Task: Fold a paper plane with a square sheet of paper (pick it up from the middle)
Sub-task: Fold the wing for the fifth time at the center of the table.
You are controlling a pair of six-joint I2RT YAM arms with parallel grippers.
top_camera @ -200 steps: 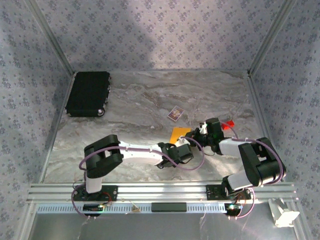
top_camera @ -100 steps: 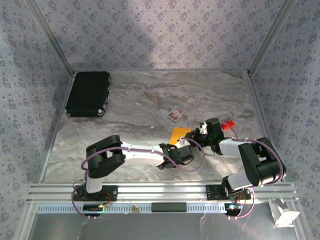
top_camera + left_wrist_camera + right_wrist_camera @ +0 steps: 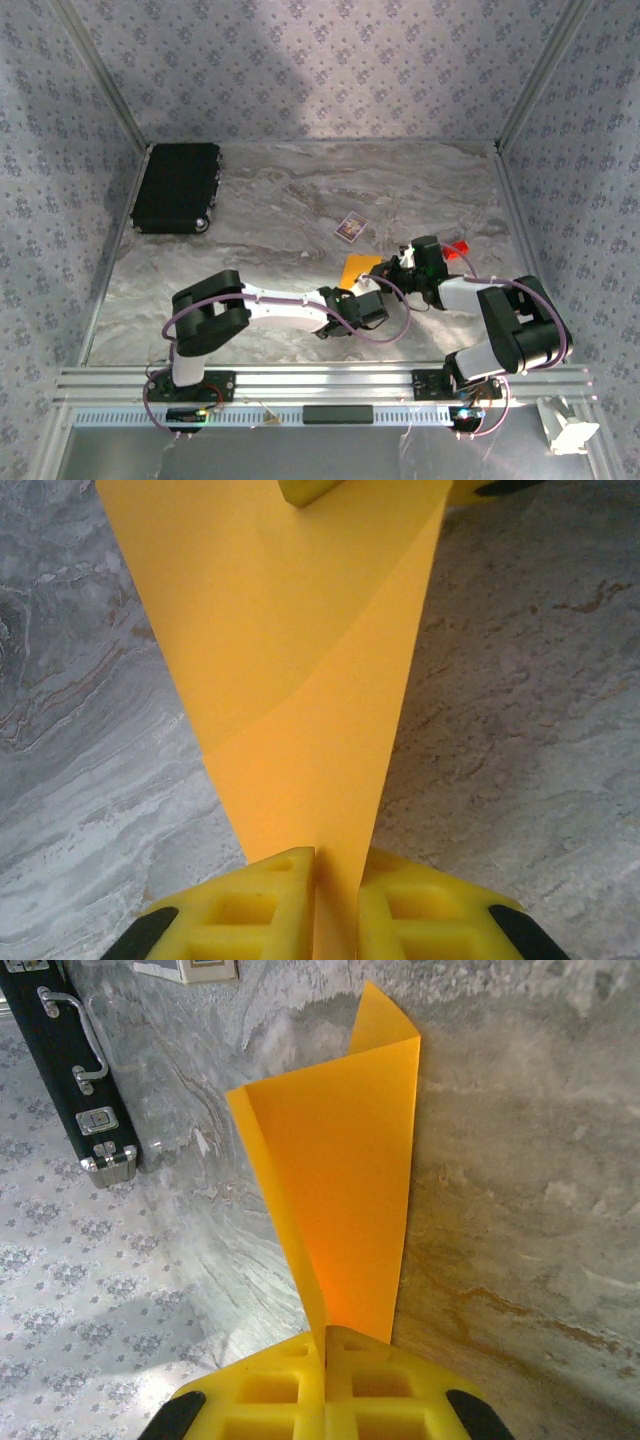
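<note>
1. Table (image 3: 250,210): grey marbled surface enclosed by patterned walls.
2. Black case (image 3: 177,187): lies flat at the far left corner. The right wrist view shows its metal handle and latches (image 3: 70,1070); any maker's mark on them is too small to read.
3. Left gripper (image 3: 335,880): yellow fingers drawn in narrow, still slightly open around one end of the sheet of paper (image 3: 300,680).
4. Right gripper (image 3: 325,1345): fingers pressed together on the opposite end of the sheet (image 3: 350,1180).
5. Sheet of paper (image 3: 358,268): plain orange-yellow and unmarked, folded, with a diagonal crease. It spans the two grippers right of the table centre. Contact with the table cannot be confirmed.
6. Card (image 3: 349,228): purple and white, lying just beyond the sheet. Its print is illegible.
7. Red block (image 3: 458,247): beside the right arm.
</note>
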